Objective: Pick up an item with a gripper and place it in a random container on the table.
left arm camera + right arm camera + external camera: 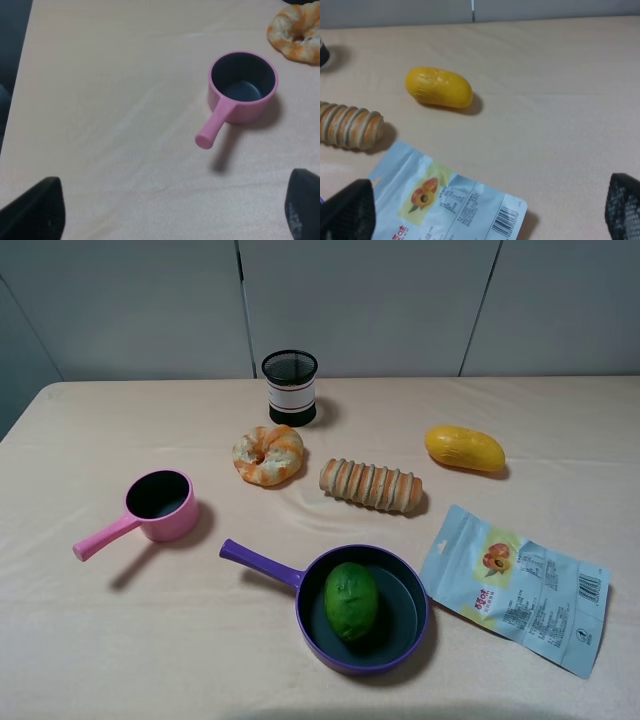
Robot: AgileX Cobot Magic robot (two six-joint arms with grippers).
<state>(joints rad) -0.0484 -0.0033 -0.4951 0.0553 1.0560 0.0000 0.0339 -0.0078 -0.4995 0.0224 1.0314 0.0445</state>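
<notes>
The green oval toy fruit (351, 601) lies inside the purple frying pan (410, 640), near the front of the beige table (100, 640). The pan's purple handle (260, 565) points back and left. Neither arm shows in the exterior high view. In the left wrist view my left gripper (170, 212) is open and empty, its black fingertips (37, 210) wide apart above bare table. In the right wrist view my right gripper (485, 210) is open and empty, one fingertip (624, 205) at each lower corner. The green fruit does not show in either wrist view.
A small pink saucepan (163, 505) (243, 87) stands at the left. A black mesh cup (290, 386) stands at the back. A ring-shaped bread (268, 454) (297, 31), a ridged bread roll (371, 486) (347, 126), a yellow mango-shaped fruit (464, 448) (438, 87) and a snack packet (515, 587) (450, 200) lie around.
</notes>
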